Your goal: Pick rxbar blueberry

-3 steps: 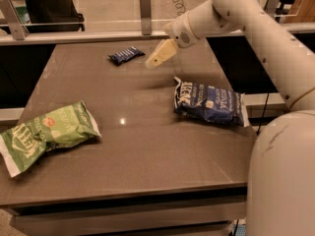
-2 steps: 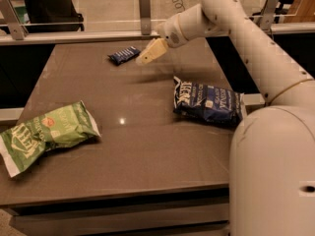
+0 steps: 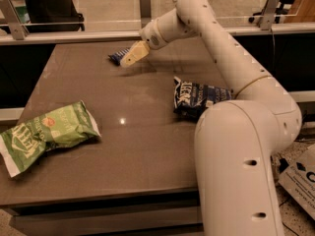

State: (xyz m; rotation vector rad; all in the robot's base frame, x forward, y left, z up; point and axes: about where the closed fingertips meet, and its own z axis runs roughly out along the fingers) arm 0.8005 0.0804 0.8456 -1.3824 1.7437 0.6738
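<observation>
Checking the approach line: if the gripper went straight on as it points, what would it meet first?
Probably the rxbar blueberry, just beyond the gripper at the table's far side; depth unclear.

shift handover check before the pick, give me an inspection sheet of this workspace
surface: brown table, flat, with a small glare spot near its middle
job's things: rxbar blueberry lies flat near the far edge, partly hidden behind the tool
clutter: green chip bag at the near left; dark blue chip bag at the right, beside the arm
grippers: tool hangs over the far part of the table, right at the bar; whether it touches the bar cannot be told
cables: none on the table; some seen beyond it, behind and at the right
surroundings: rail with glass and metal posts behind the table; printed box on the floor at the lower right
</observation>
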